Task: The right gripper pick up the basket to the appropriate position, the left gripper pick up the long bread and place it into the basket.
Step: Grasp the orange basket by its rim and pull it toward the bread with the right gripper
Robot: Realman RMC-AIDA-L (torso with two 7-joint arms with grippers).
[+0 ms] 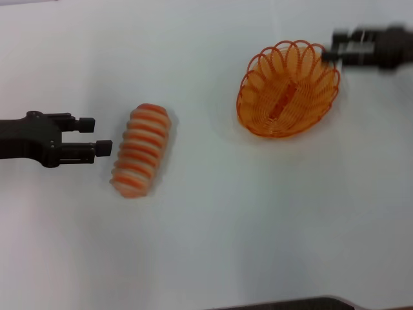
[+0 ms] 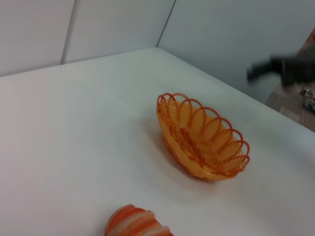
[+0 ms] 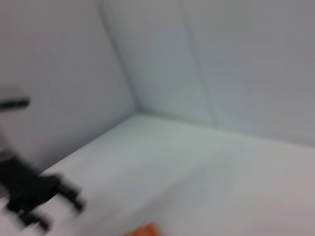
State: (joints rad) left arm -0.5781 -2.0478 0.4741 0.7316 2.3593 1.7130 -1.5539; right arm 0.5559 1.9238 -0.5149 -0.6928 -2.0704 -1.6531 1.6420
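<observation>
Two tools were in view above the white surface [image 1: 213,245], and neither held anything. The left tool [image 1: 97,135] sat at the robot's left, level with the long bread [image 1: 141,150] and just beside its nearer flank, apart from it. Its fingers were spread, one above the other in the head view, with a clear gap between them, so the tool was released.

The long bread lay flat on the surface, well apart from the basket [image 1: 288,89]. In the left wrist view only one end of the bread [image 2: 138,223] showed, with the basket [image 2: 202,137] farther off and resting on its base.

The right tool [image 1: 335,50] was at the far right, beside the basket rim. It was blurred, and contact with the rim could not be confirmed. Its fingers were spread.

Task status, as a judgement:
1. Basket placement: the basket stood upright and empty on the surface, toward the right side. This step appeared finished or nearly so.
2. Bread pickup: not yet done. The left tool was lined up but had no grip.
3. Bread transfer and placement into the basket: not yet done.
</observation>
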